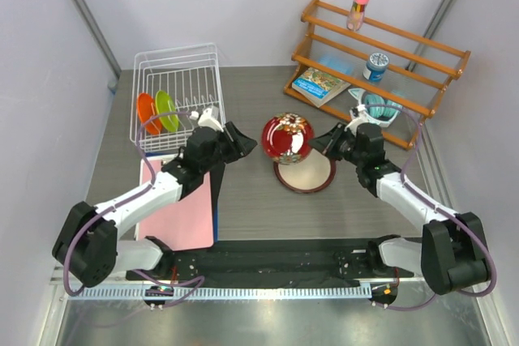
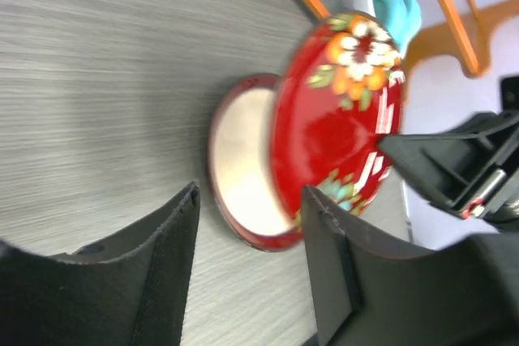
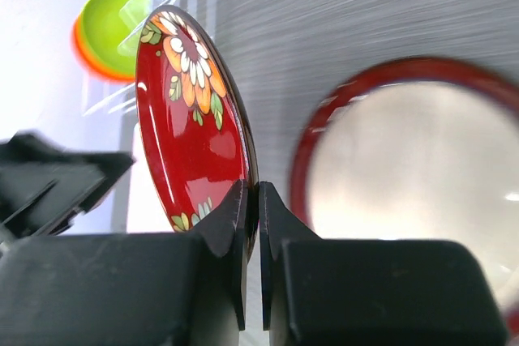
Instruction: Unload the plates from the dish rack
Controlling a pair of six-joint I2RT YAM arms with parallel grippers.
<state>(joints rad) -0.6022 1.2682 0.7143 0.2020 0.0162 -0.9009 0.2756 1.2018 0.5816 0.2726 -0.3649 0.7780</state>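
My right gripper is shut on the rim of the dark red floral plate, holding it tilted, face up, above the table. Just below and in front of it, the cream plate with a maroon rim lies flat. To the left of the red plate, my left gripper stands open with nothing between its fingers. In its view the red plate sits beyond the fingertips. The green plate and orange plate stand upright in the white wire dish rack.
A pink clipboard lies in front of the rack, under the left arm. At the back right stands a wooden slatted shelf with a bottle and a book. A teal object rests by its foot, close behind the right gripper.
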